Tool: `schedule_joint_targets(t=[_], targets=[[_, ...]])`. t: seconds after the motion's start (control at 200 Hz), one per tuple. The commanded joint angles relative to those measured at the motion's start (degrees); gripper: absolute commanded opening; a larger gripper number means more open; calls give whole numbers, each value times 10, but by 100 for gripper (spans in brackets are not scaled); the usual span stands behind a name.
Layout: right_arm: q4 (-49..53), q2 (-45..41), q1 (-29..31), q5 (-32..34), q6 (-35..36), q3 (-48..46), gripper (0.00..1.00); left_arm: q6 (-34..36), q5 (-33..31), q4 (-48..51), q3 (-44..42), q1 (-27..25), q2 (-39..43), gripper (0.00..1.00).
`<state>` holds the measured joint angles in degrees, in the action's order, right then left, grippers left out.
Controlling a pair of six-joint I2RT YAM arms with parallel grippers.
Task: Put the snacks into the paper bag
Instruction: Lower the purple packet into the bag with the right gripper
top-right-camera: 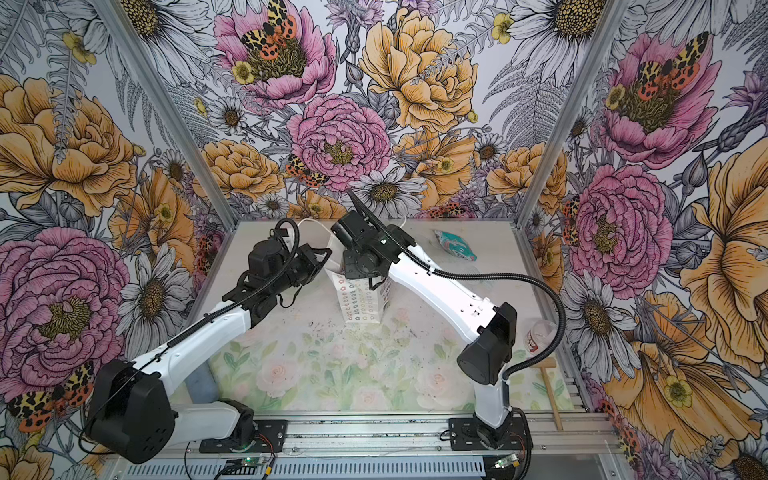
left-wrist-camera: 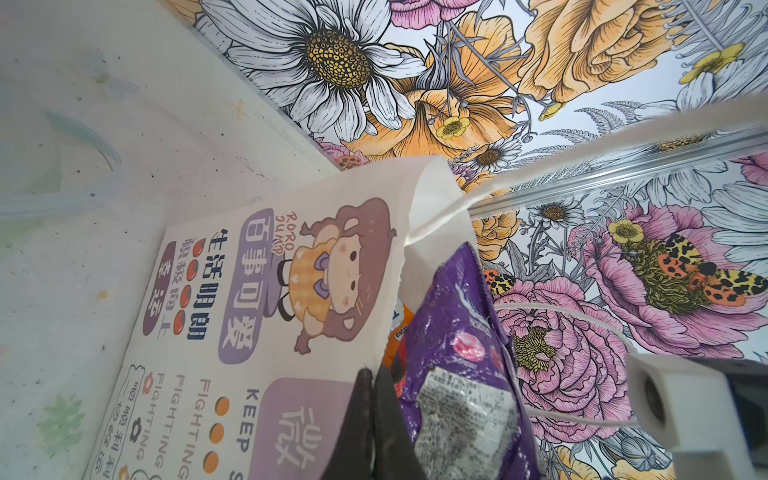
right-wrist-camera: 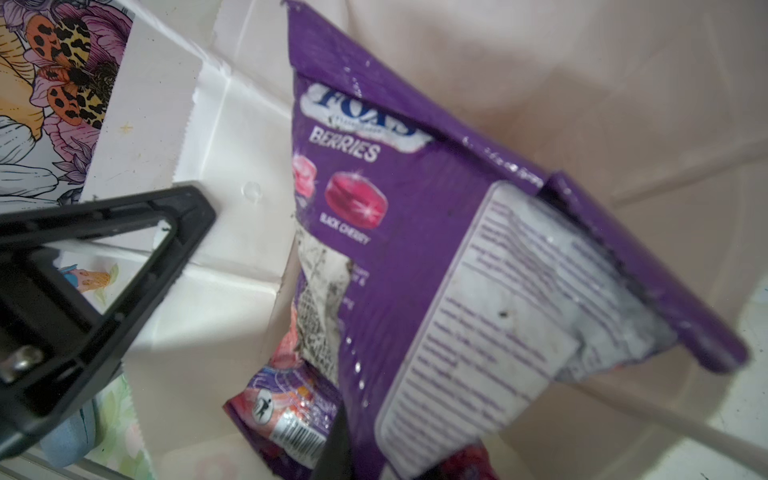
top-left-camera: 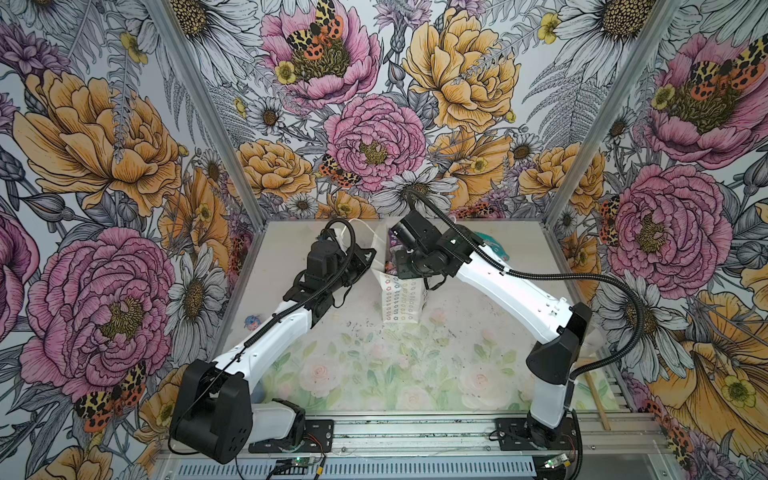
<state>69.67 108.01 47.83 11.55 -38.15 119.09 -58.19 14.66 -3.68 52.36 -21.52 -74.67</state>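
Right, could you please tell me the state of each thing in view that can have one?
White paper gift bag with flower outlines: standing, mouth open.
Purple glossy Fox's candy packet: held, partly inside the bag.
Teal crinkly candy packet: lying on the table, outside the bag.
Left gripper: shut on the bag's rim.
Right gripper: shut on the purple packet.

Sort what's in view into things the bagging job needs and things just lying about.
For the job: white flower-printed paper bag; glossy purple candy packet in its mouth; crinkly teal candy packet outside the bag.
Lying about: clear plastic cup; small wooden mallet; small blue object, unidentifiable.
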Motion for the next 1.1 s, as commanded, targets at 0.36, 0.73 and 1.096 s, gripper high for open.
schedule_joint_targets(t=[0.36, 0.73, 1.096], targets=[[26, -31, 13, -9, -9, 5, 0, -1, -9, -14, -5, -4, 14, 0], [27, -28, 12, -19, -12, 18, 24, -1, -10, -14, -5, -4, 12, 0], [36, -30, 13, -22, 1, 57, 43, -1, -9, -15, -5, -4, 12, 0]])
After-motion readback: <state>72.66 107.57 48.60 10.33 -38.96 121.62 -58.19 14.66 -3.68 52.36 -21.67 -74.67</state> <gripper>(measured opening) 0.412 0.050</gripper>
